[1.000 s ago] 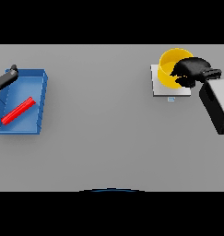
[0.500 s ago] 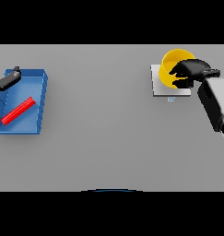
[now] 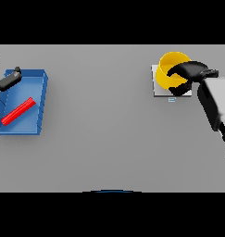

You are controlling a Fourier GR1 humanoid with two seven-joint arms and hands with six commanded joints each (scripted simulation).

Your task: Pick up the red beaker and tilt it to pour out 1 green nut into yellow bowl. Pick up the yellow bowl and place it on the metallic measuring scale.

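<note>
The yellow bowl (image 3: 169, 69) sits tilted on the metallic scale (image 3: 156, 88) at the far right of the table. My right hand (image 3: 190, 71) is on the bowl's right rim, its fingers curled round the rim. The red beaker (image 3: 16, 111) lies on its side in a blue tray (image 3: 40, 99) at the far left. My left hand (image 3: 7, 81) hovers at the tray's far left corner, fingers straight and holding nothing. No green nut shows.
My right forearm (image 3: 215, 104) slants in from the right edge beside the scale. Bare grey table (image 3: 100, 115) lies between the tray and the scale.
The right hand and the bowl have shifted slightly lower and to the left over the scale. The left hand has barely moved.
</note>
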